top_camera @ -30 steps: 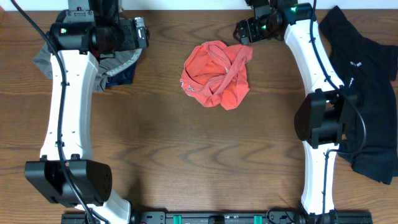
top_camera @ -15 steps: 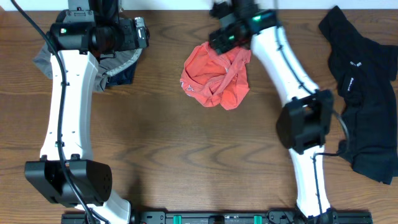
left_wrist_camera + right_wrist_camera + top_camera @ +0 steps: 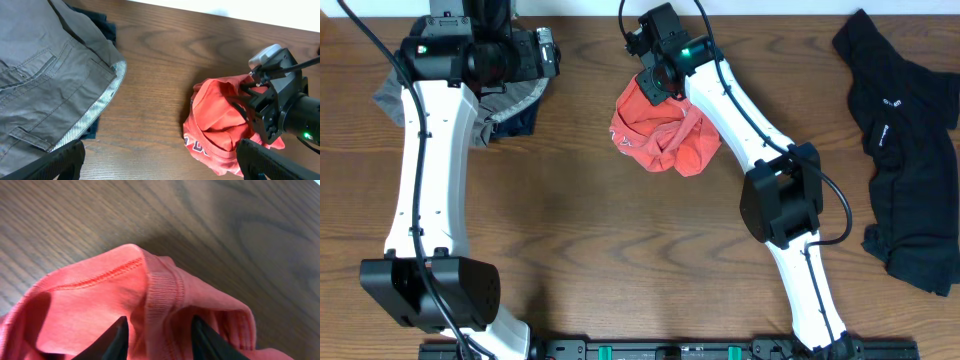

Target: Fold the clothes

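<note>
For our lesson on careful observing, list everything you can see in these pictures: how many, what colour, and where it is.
T-shirt: one, coral-red, crumpled at the far middle of the table.
black shirt: one, black, spread along the table's right edge.
shorts: one pair, grey-khaki, far left corner, under the left arm.
navy piece: one, navy, showing from beneath the shorts.
table: one, brown wood.
left gripper: one, black, open, above the edge of the shorts.
right gripper: one, black, fingers on either side of the T-shirt's collar; grip unclear.
</note>
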You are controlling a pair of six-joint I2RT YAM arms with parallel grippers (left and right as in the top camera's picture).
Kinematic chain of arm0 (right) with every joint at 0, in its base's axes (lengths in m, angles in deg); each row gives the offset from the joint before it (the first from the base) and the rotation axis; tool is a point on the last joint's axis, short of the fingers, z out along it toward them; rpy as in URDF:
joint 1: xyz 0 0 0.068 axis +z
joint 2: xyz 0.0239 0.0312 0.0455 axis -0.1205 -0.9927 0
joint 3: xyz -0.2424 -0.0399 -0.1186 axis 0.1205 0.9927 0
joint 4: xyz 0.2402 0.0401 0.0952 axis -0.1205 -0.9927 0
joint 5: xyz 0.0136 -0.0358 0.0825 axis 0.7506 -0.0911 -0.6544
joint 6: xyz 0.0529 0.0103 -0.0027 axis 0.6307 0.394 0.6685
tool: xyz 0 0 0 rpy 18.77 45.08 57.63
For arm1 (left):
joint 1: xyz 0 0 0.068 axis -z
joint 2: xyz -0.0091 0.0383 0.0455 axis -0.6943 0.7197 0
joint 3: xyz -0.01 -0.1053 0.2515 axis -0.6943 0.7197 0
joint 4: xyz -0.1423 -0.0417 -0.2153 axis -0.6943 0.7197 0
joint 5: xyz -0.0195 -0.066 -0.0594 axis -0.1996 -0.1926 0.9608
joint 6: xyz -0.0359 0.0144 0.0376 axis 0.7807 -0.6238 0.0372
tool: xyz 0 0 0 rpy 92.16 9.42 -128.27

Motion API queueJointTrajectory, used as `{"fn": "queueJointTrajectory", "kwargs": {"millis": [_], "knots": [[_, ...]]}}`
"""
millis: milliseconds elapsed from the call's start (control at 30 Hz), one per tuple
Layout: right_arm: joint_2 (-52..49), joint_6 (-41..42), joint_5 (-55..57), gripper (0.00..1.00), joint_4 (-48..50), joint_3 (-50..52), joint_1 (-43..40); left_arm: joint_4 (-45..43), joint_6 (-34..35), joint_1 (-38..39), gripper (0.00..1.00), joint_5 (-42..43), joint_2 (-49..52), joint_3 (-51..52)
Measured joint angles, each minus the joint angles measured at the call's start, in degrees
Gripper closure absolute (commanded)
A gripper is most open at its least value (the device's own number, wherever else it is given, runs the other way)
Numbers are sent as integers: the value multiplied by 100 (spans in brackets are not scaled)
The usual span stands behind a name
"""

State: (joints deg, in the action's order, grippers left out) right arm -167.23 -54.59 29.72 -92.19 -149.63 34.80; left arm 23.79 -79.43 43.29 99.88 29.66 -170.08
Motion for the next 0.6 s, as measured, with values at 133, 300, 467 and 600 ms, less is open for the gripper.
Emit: {"fn": "queueJointTrajectory", "kwargs": {"millis": [133,300,467,600], "knots": [[0,44,118,80,59,0,0,-2,0,0,2,0,0,0],[0,160,184,98,186,0,-2,0,0,0,2,0,0,0],[0,245,203,99,190,0,-42,0,0,0,2,0,0,0],[0,343,201,99,151,-4,-146,0,-22,0,2,0,0,0]]}}
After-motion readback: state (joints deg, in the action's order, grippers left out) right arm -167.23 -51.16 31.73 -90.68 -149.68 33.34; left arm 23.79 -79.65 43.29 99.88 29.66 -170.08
